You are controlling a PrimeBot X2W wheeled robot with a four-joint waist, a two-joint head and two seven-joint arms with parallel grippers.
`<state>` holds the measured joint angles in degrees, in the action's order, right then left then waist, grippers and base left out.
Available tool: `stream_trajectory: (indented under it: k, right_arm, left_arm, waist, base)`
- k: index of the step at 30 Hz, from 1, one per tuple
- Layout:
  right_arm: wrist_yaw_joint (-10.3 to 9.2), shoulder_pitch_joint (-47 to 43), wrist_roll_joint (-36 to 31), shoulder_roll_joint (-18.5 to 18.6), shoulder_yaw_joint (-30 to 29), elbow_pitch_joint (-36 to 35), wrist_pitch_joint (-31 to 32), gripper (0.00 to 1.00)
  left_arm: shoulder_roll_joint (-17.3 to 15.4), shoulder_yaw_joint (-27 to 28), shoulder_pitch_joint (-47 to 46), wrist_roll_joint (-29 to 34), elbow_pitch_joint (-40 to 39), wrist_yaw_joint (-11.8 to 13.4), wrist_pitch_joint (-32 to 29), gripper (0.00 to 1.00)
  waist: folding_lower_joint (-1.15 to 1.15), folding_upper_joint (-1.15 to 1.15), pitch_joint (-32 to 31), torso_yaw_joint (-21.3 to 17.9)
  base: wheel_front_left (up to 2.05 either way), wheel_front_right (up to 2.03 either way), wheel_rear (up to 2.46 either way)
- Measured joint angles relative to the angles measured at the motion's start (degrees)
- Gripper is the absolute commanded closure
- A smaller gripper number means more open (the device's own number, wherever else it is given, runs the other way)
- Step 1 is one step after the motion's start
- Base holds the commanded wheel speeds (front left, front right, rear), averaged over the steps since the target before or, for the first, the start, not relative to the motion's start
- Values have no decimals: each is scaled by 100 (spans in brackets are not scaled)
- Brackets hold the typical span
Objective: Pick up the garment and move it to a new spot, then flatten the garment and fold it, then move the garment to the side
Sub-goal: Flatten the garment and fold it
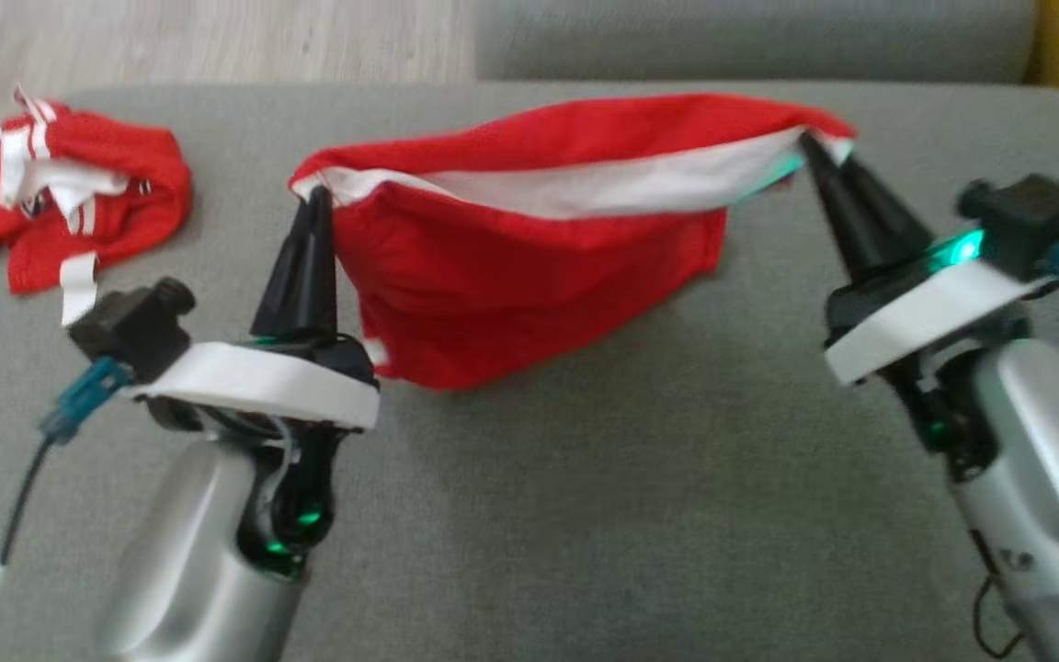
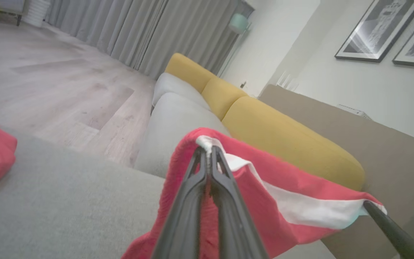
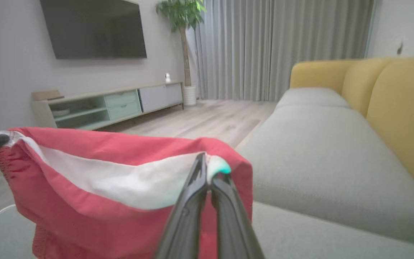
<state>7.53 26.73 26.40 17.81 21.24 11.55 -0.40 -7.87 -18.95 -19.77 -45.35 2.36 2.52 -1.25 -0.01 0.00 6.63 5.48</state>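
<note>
The garment [image 1: 529,248], red with a white inner band, hangs stretched between both grippers above the grey cushion [image 1: 585,478]. My left gripper [image 1: 316,195] is shut on its left corner, my right gripper [image 1: 807,140] shut on its right corner. The lower part sags down to the cushion. In the left wrist view the left gripper [image 2: 207,149] pinches the white-edged corner of the garment [image 2: 289,201], and the right fingertip [image 2: 372,208] holds the far corner. From the right wrist, the right gripper [image 3: 207,158] clamps the garment [image 3: 95,194] at its band.
A second red-and-white garment [image 1: 70,193] lies crumpled at the cushion's far left. A yellow-backed sofa [image 2: 264,122] stands beyond the cushion, with wooden floor [image 2: 56,90] to its left. A TV cabinet [image 3: 110,104] lines the far wall.
</note>
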Motion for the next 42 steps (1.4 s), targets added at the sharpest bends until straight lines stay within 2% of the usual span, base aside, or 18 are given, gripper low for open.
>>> stream_trajectory:
  k: [6, 7, 11, 14, 18, 22, 26, 30, 34, 37, 42]
  right_arm:
    - [0, -364, -42, 104, -641, -1211, 463, 100]
    - [0, -364, -42, 104, -641, -1211, 463, 100]
    - [0, -552, -88, 104, -964, -2024, 933, 100]
    - [0, -587, -179, 105, -1151, -2528, 1272, 100]
    - [0, -593, -249, 132, -1256, -2835, 1675, 100]
    - [0, -255, -214, 144, -1204, -2529, 1857, 100]
    - [0, 621, 3, 74, -1137, -1925, 1813, 100]
    - [0, 1781, -119, -54, -1048, -1308, 1493, 100]
    - [0, 2670, -341, -266, -1045, -859, 1131, 100]
    - [0, 2843, -354, -411, -1012, -594, 942, 100]
    - [0, 2613, -435, -516, -646, -144, 692, 100]
  left_arm:
    - [-469, 5, 13, 176, -1107, 60, -426, 100]
    - [-469, 5, 13, 176, -1107, 60, -426, 100]
    - [-715, 42, -119, 203, -1718, 162, -790, 100]
    - [-829, 68, -466, 216, -1978, 210, -1016, 100]
    - [-933, 60, -921, 266, -2006, 203, -1261, 100]
    - [-960, 7, -1429, 366, -1557, 88, -1416, 100]
    - [-966, -19, -2099, 517, -948, -92, -1362, 100]
    - [-927, 73, -3081, 669, -252, -227, -985, 100]
    - [-823, 51, -3904, 883, 335, -486, -599, 100]
    - [-683, -21, -4089, 910, 698, -611, -412, 100]
    - [-517, -194, -3860, 894, 1157, -730, -69, 100]
  waist:
    - [0, 0, -459, -178]
    - [0, 0, -459, -178]
    - [-1, 0, -667, -377]
    - [-1, 0, -724, -551]
    - [-2, 0, -626, -721]
    - [1, 0, -188, -837]
    - [2, 0, 276, -936]
    - [3, 0, 762, -1054]
    - [3, 0, 1153, -1185]
    - [2, 0, 1390, -1269]
    - [3, 0, 1740, -1346]
  base:
    - [0, 0, 0]
    - [0, 0, 0]
    - [0, 0, 0]
    - [0, 0, 0]
    - [0, 0, 0]
    - [0, 0, 0]
    - [0, 0, 0]
    - [0, 0, 0]
    - [0, 0, 0]
    - [0, 0, 0]
    - [0, 0, 0]
